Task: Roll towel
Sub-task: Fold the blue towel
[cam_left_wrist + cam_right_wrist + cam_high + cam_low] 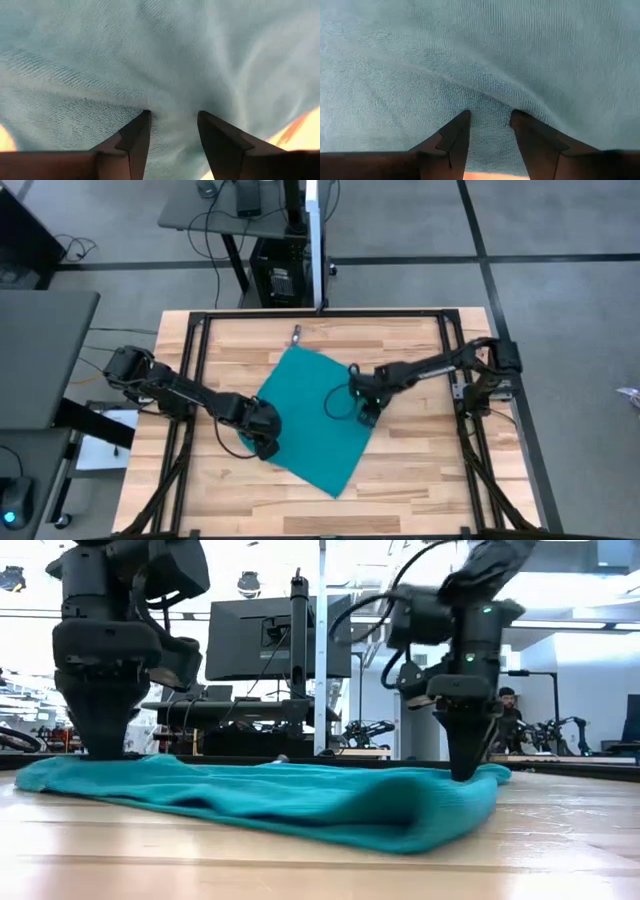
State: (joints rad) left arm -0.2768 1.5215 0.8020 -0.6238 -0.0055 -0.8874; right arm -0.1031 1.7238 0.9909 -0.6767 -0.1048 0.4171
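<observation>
While pressing down on the towel (312, 418) at its left edge, left gripper (172, 125) standing with fingers (135, 137) parted, a bunched fold of teal cloth lying between the tips, not clamped. Right gripper (490, 120) likewise coming down at the opposite, right edge, fingers (456, 131) apart with a raised ridge of cloth between them. Towel lying spread as a tilted square at the middle of the wooden desk (420, 470), slightly rumpled, one corner pointing toward the near edge. No containers showing. Beyond the desk, a monitor (270, 635) and a person (508, 710) showing in the low view.
</observation>
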